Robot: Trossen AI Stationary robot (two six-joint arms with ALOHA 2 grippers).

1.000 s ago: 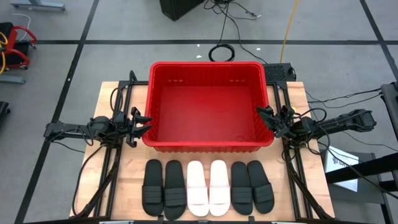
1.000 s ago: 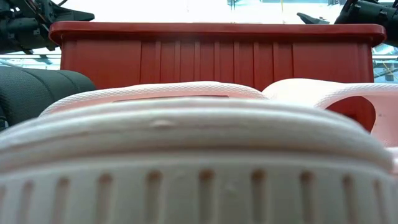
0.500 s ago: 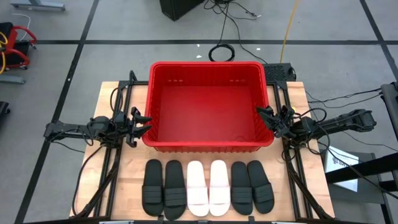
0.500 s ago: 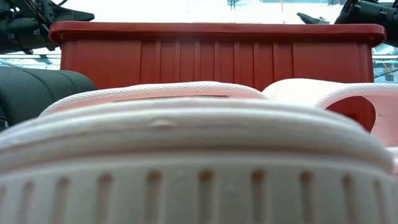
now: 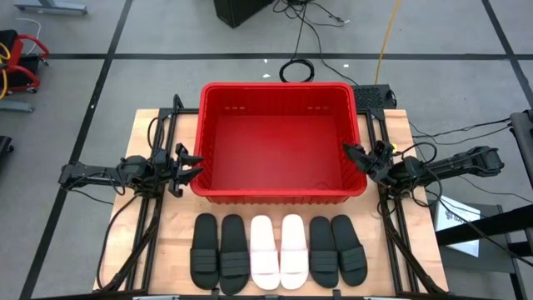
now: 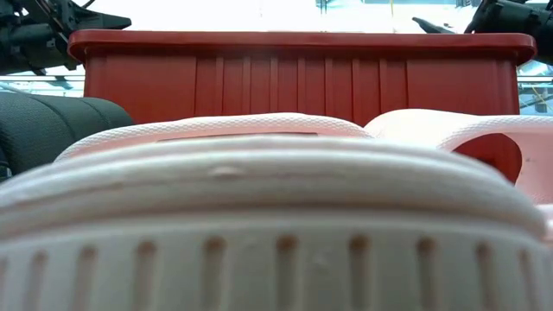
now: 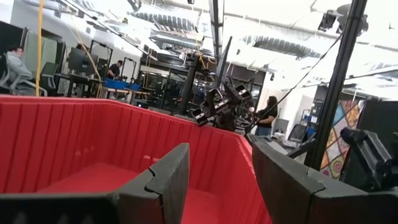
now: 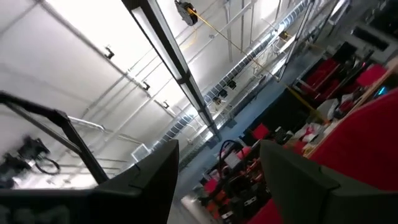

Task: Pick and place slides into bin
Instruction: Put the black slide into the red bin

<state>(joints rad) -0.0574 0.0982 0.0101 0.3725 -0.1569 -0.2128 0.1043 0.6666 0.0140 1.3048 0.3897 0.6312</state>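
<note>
Six slides lie in a row on the table's near side, soles down: two black [image 5: 219,252] at left, two white [image 5: 278,251] in the middle, two black [image 5: 337,249] at right. The white ones fill the low view [image 6: 259,216]. The red bin [image 5: 279,142] stands behind them, empty. My left gripper [image 5: 189,169] is open at the bin's left wall, above the rim. My right gripper [image 5: 356,157] is open at the bin's right wall, tipped upward.
The bin takes up the table's far middle; its rim [image 6: 294,39] stands well above the slides. Dark frame rails [image 5: 150,217] run along both table sides. Cables lie on the floor beyond the far edge. People stand in the room behind, seen in the left wrist view [image 7: 272,112].
My right gripper has stayed at the bin's right wall. Nothing has moved.
</note>
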